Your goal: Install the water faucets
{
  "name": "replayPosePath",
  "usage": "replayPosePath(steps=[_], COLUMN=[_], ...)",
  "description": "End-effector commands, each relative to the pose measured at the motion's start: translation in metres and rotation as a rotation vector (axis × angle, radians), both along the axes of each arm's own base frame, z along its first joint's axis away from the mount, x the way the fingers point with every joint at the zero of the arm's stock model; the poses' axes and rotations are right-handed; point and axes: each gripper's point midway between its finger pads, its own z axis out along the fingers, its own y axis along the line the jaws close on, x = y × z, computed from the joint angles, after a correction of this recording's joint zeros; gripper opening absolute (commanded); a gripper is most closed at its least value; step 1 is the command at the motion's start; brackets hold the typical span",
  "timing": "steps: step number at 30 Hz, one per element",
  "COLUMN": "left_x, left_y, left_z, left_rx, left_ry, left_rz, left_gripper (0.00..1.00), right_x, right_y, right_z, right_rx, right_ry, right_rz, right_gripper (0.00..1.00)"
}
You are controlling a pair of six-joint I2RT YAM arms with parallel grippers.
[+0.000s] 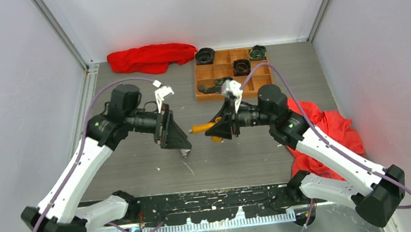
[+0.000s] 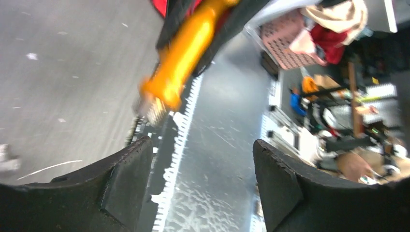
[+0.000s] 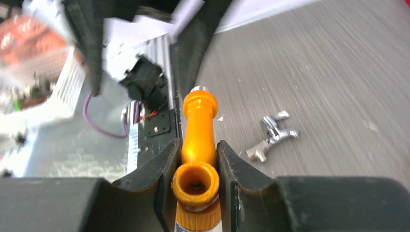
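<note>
The orange faucet is clamped in the right gripper. The left gripper is spread and empty. The silver faucet is seen lying just beside it.

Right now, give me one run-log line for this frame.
right jaws: shut on orange faucet | left jaws: open, empty | silver faucet: lying loose on table

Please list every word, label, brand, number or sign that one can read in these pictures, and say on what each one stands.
No text can be read in any view.
The orange faucet and the silver faucet show no marking.
The orange tray shows no label.
The background clutter in the left wrist view is too blurred to read.
</note>
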Motion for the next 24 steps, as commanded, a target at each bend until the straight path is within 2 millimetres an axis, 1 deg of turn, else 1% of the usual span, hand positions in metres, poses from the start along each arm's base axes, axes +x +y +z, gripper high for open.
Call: replayPosePath(steps=[1, 2, 3, 4, 5, 9, 11, 13, 16, 20, 24], left_x=[0.026, 0.033, 0.042, 0.048, 0.055, 0.066, 0.069, 0.074, 0.076, 0.079, 0.084], left_y=[0.019, 0.019, 0.019, 0.018, 0.018, 0.01, 0.008, 0.01, 0.007, -0.002, -0.011], left_z=[0.011, 0.008, 0.008, 0.009, 0.009, 0.019, 0.018, 0.013, 0.01, 0.011, 0.028], left_rx=[0.019, 0.012, -0.007, -0.037, -0.061, -0.196, -0.248, -0.253, -0.258, -0.286, -0.438], left_ry=[-0.227, -0.228, -0.238, -0.23, -0.213, -0.111, -0.095, -0.103, -0.09, -0.036, 0.032], left_rz=[0.209, 0.264, 0.332, 0.381, 0.439, 0.53, 0.55, 0.581, 0.575, 0.551, 0.529], left_gripper=[0.82, 0.91, 0.97, 1.0, 1.0, 1.0, 1.0, 1.0, 1.0, 1.0, 1.0], right_x=[0.044, 0.045, 0.046, 0.044, 0.042, 0.045, 0.044, 0.042, 0.041, 0.037, 0.033], right_y=[-0.027, -0.029, -0.031, -0.031, -0.03, -0.032, -0.032, -0.031, -0.029, -0.029, -0.029], right_z=[0.016, 0.019, 0.029, 0.032, 0.035, 0.029, 0.028, 0.029, 0.026, 0.028, 0.032], right_rx=[0.11, 0.15, 0.206, 0.242, 0.278, 0.371, 0.414, 0.447, 0.483, 0.501, 0.494], right_ry=[0.376, 0.491, 0.535, 0.578, 0.596, 0.653, 0.691, 0.75, 0.823, 0.831, 0.8], right_rz=[-0.306, -0.305, -0.279, -0.247, -0.221, -0.235, -0.22, -0.184, -0.142, -0.105, -0.09], right_gripper=[0.0, 0.0, 0.0, 0.0, 0.01, 0.01, 0.01, 0.01, 0.01, 0.01, 0.01])
